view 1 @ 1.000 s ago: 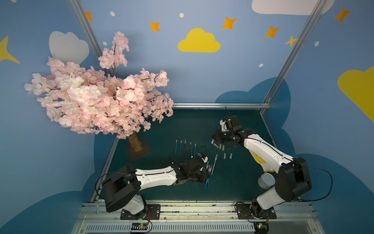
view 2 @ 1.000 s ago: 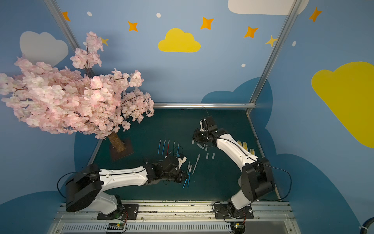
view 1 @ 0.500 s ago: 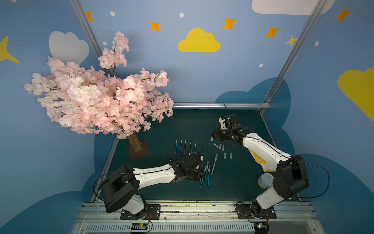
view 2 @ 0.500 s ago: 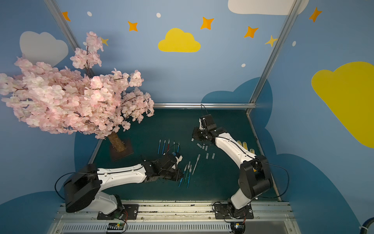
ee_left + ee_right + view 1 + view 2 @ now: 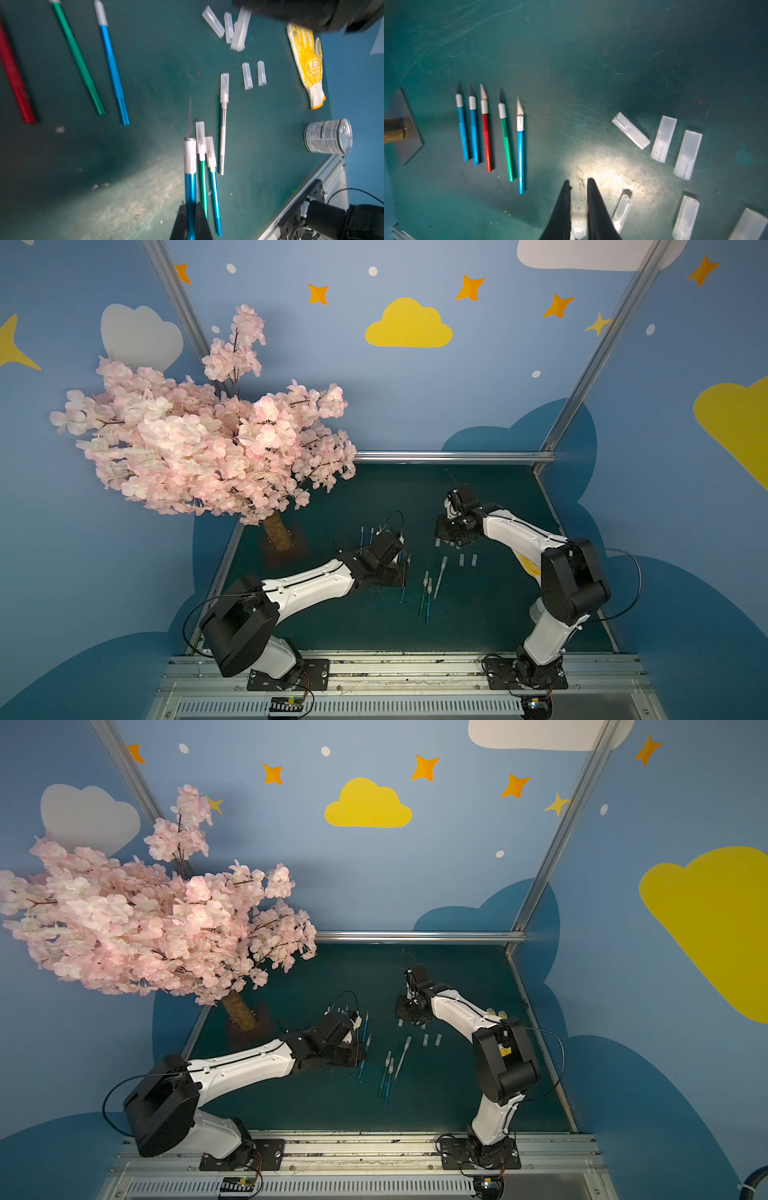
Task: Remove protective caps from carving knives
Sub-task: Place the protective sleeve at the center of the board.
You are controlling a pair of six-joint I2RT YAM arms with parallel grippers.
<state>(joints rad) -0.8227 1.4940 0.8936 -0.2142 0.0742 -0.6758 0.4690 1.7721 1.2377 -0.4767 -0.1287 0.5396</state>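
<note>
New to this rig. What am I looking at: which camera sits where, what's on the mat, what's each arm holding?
Two white robot arms stand at the near edge of a green mat. Both top views come from one stereo camera overhead. The other two pictures come from a camera on each arm's wrist.

The left end effector is shut on a blue knife whose blade is bare. The right end effector is shut on a cap.

On the mat lie a row of five uncapped knives, loose caps, three capped knives, a yellow glove, a tin can and a fake blossom tree.
</note>
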